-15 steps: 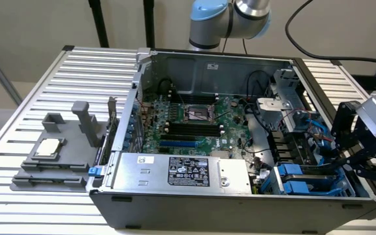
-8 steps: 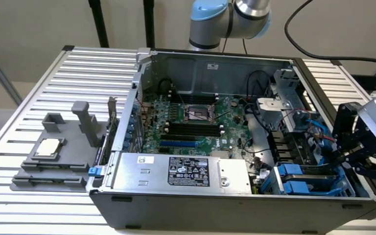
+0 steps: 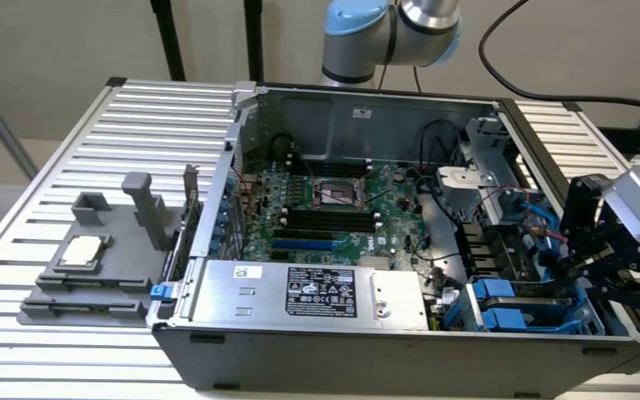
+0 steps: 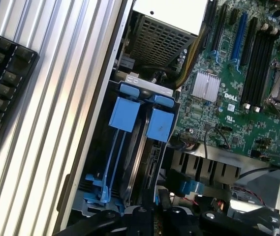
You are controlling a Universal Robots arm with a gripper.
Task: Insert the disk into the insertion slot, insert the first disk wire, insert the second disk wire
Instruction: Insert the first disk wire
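Remote inspection, workstation chassis open on the slatted worktop (image 3: 31,208).

**Tool.** The tool (image 3: 573,268) stands over the drive cage at the near corner of the case, on the exterior view's right. Its jaws are drawn fully together. I cannot tell whether anything is pinched between them. In the wrist view the tool (image 4: 144,219) sits just above the cage's open end.

**Task item.** The disk (image 4: 151,164) appears to be seated edge-up in the insertion slot (image 3: 526,310), in the bay nearer the motherboard (image 4: 228,98), under a blue carrier tab (image 4: 158,123). The neighbouring bay shows another blue tab (image 4: 125,113) with bare rails below it. Blue and red wires (image 3: 533,218) run on the far side of the cage, close to the tool. I cannot tell which of them serve the disk, nor whether any is plugged in.

**Handling, my judgement.**
- The disk is rigid, dense for its size and sensitive to shock.
- Its metal faces are smooth and offer poor grip.
- It is best held by the blue plastic frame or tab, clear of the connector edge.
- The wires are limp and should be held at the plug body, not along the cable.

**Markings.**
- "DELL" is printed in white on the motherboard.
- The silver power supply (image 3: 309,292) carries a black label, and its text is not legible.
- A white sticker (image 3: 362,111) on the far wall is unreadable.

**Other.** A grey fixture (image 3: 87,275) holding a processor (image 3: 81,252) sits on the exterior view's left. A black keyboard (image 4: 2,88) lies beside the case.
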